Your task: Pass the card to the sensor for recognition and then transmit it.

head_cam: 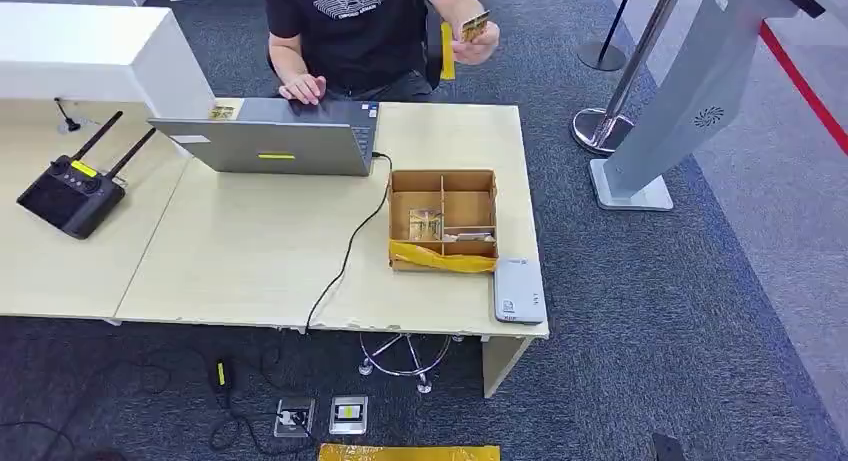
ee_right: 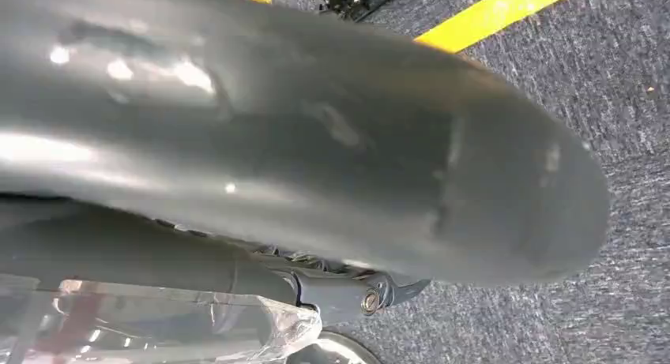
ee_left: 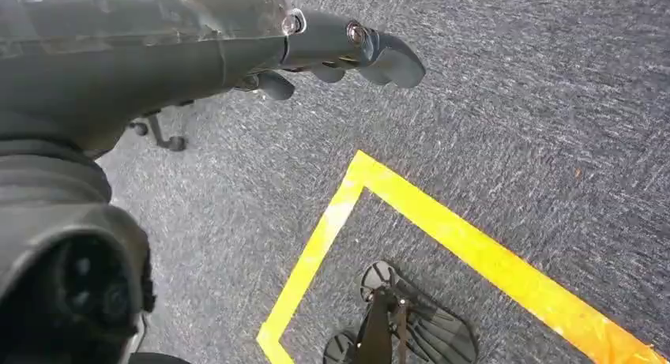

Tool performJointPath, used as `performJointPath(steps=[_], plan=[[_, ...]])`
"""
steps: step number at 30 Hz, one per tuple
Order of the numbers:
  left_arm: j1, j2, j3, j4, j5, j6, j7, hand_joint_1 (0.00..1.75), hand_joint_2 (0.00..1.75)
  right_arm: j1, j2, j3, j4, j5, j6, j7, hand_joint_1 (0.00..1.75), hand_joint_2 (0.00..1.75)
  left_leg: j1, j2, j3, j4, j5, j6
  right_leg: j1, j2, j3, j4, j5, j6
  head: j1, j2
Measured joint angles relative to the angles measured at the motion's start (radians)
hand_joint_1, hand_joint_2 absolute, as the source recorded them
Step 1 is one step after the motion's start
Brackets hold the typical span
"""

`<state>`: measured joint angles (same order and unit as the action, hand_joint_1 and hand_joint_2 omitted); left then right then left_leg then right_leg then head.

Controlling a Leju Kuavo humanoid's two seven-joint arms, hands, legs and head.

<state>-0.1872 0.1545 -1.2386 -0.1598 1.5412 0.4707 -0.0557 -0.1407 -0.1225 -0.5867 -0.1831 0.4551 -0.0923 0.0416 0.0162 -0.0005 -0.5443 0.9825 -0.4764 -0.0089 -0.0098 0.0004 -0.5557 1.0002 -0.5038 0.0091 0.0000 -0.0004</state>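
A person behind the table holds up a gold card (head_cam: pixel 474 26) in one hand and rests the other on the laptop (head_cam: pixel 270 146). More gold cards (head_cam: pixel 426 224) lie in a divided cardboard box (head_cam: pixel 442 180) on the table's right part. The grey card sensor (head_cam: pixel 518 290) lies flat at the table's front right corner, just in front of the box. My left hand (ee_left: pixel 340 52) hangs over the carpet with its fingers stretched out and nothing in it. My right hand (ee_right: pixel 316 166) also hangs low, its thick thumb close to the camera, with nothing held.
A black remote controller (head_cam: pixel 68 193) with two antennas sits at the table's left. A cable runs from the laptop over the front edge. A grey kiosk (head_cam: pixel 690 91) and a stanchion base (head_cam: pixel 600 126) stand to the right. Yellow tape (ee_left: pixel 442 230) marks the floor.
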Motion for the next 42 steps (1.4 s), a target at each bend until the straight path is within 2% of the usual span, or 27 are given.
performJointPath(steps=[10,14,16,20,22,24,26,27,28,32,34,35,39,42], plan=[[-0.002,-0.004,0.000,0.000,-0.002,-0.001,0.000,0.00,0.00,0.000,0.000,0.000,0.000,-0.001,0.000,0.000,0.00,0.00,0.000,0.000,0.000,0.000,0.000,0.000,0.000,0.000,0.000,0.000,0.000,0.000,0.000,0.000],[-0.003,-0.006,0.000,0.000,0.002,-0.002,-0.012,0.00,0.00,0.000,0.000,-0.003,0.000,-0.036,-0.044,0.010,0.00,0.00,0.000,0.000,0.000,0.000,0.000,0.000,0.000,0.000,0.000,0.000,0.000,0.000,0.000,0.000],[-0.003,-0.008,0.002,0.000,0.010,0.000,-0.015,0.00,0.00,0.000,-0.001,-0.011,0.000,-0.051,-0.102,-0.022,0.00,0.00,0.000,0.000,0.000,0.000,0.000,0.000,0.000,0.000,0.000,0.000,0.000,0.000,0.000,0.000],[-0.005,-0.015,0.011,0.000,0.022,0.008,-0.026,0.00,0.00,-0.005,-0.019,-0.027,0.000,-0.077,-0.213,-0.141,0.00,0.00,-0.001,0.000,0.000,0.000,0.000,0.000,-0.001,0.000,0.000,0.000,0.000,0.000,0.000,0.000],[-0.005,-0.017,0.013,0.000,0.018,0.003,-0.031,0.00,0.00,-0.008,-0.033,-0.037,-0.001,-0.101,-0.238,-0.184,0.00,0.00,-0.001,0.000,0.000,0.000,0.000,0.000,-0.002,0.000,0.000,0.000,0.001,0.001,0.000,0.000],[-0.005,-0.018,0.013,0.000,0.001,-0.015,-0.038,0.00,0.00,-0.010,-0.090,-0.065,-0.008,-0.147,-0.232,-0.251,0.00,0.00,-0.006,-0.001,0.000,0.000,0.001,0.002,-0.006,-0.001,0.000,0.000,0.000,0.001,-0.001,0.000],[-0.004,-0.014,0.013,0.000,-0.002,-0.028,-0.044,0.00,0.00,-0.021,-0.175,-0.095,-0.016,-0.196,-0.179,-0.266,0.00,0.00,-0.007,0.000,-0.001,0.000,0.001,0.003,-0.007,-0.001,0.000,0.000,0.001,0.002,0.001,0.000],[-0.002,-0.008,0.013,0.000,-0.003,-0.035,-0.045,0.00,0.00,-0.038,-0.240,-0.113,-0.025,-0.228,-0.125,-0.271,0.00,0.00,-0.008,0.001,-0.001,0.000,0.001,0.004,-0.008,0.000,-0.001,0.000,0.003,0.004,0.000,0.000],[-0.003,-0.007,0.013,0.000,-0.005,-0.038,-0.045,0.00,0.00,-0.052,-0.283,-0.125,-0.033,-0.235,-0.099,-0.263,0.00,0.00,-0.010,0.002,-0.001,0.000,0.001,0.005,-0.011,0.002,-0.001,0.001,0.004,0.006,0.000,0.000],[-0.004,0.001,0.016,0.000,-0.010,-0.046,-0.048,0.00,0.00,-0.195,-0.462,-0.145,-0.074,-0.199,0.001,-0.152,0.00,0.00,-0.015,0.008,0.000,0.001,0.002,0.009,-0.015,0.008,-0.004,0.001,0.006,0.010,-0.001,0.000],[-0.009,0.001,0.016,0.000,-0.013,-0.050,-0.049,0.00,0.00,-0.266,-0.534,-0.145,-0.095,-0.184,0.010,-0.138,0.00,0.00,-0.015,0.005,0.000,0.001,0.004,0.014,-0.015,0.004,-0.003,0.001,0.006,0.011,0.000,0.000],[-0.008,0.001,0.017,0.000,-0.014,-0.052,-0.050,0.00,0.00,-0.289,-0.556,-0.145,-0.100,-0.183,0.011,-0.141,0.00,1.75,-0.014,0.002,-0.001,0.002,0.004,0.014,-0.014,0.000,-0.002,0.001,0.006,0.011,0.001,0.000],[-0.005,0.000,0.017,0.000,-0.021,-0.056,-0.063,0.00,0.00,-0.352,-0.598,-0.136,-0.105,-0.166,0.033,-0.180,0.00,1.75,-0.015,-0.001,-0.004,0.002,0.005,0.014,-0.015,-0.003,-0.003,0.003,0.007,0.012,-0.001,0.000],[-0.008,0.002,0.017,0.000,-0.026,-0.063,-0.072,0.00,0.00,-0.424,-0.629,-0.113,-0.107,-0.146,0.028,-0.183,0.00,1.75,-0.015,0.000,-0.003,0.002,0.005,0.014,-0.015,0.000,-0.003,0.003,0.007,0.012,-0.001,0.000]])
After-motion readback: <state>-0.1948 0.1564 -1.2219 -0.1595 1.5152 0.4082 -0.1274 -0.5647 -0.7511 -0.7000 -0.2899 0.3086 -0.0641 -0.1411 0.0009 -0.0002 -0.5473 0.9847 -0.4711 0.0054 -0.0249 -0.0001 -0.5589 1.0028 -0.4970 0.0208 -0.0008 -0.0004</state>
